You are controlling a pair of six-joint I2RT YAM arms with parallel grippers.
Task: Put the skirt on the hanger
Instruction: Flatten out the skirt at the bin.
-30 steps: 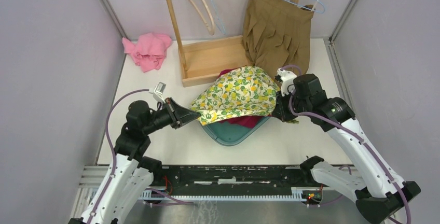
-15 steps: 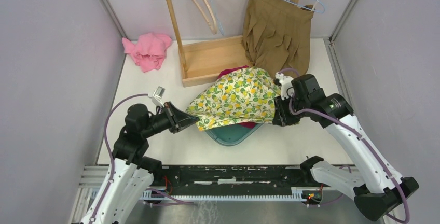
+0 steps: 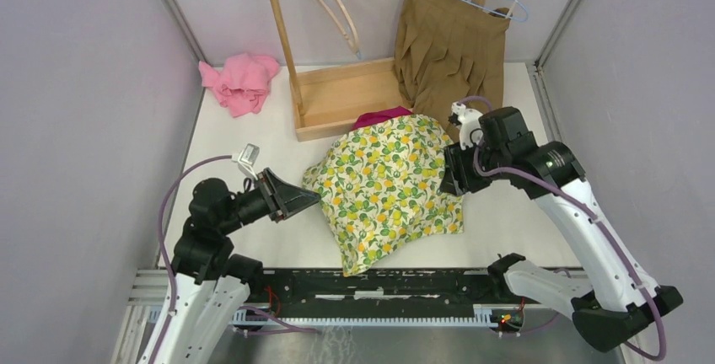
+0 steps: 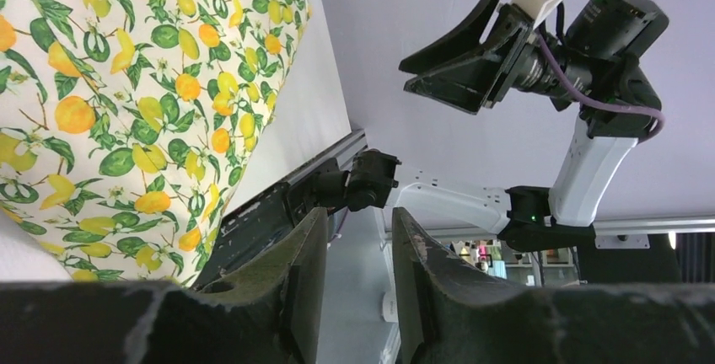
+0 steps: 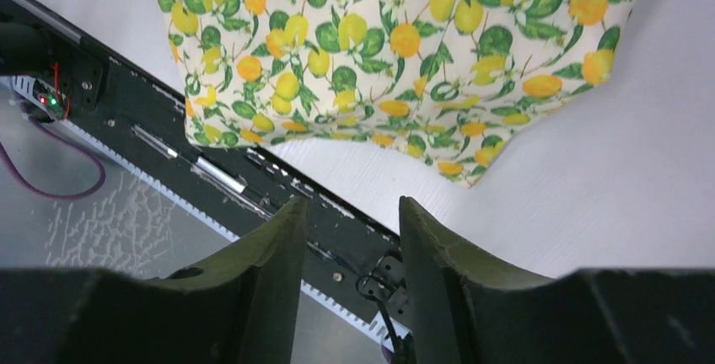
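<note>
Skirt (image 3: 389, 187) loose, between left pincer (image 3: 312, 199), right pincer (image 3: 445, 180)

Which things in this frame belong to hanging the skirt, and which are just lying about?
For the job:
- lemon-print skirt, loosely draped
- wooden hanger, bare, on the wooden rack

Lying about:
- pink cloth, back left
- brown skirt, already on a hanger
- red garment, peeking out behind the lemon-print skirt

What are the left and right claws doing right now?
Left claw: open, holding nothing.
Right claw: open, holding nothing.
The lemon-print skirt is in neither.
</note>
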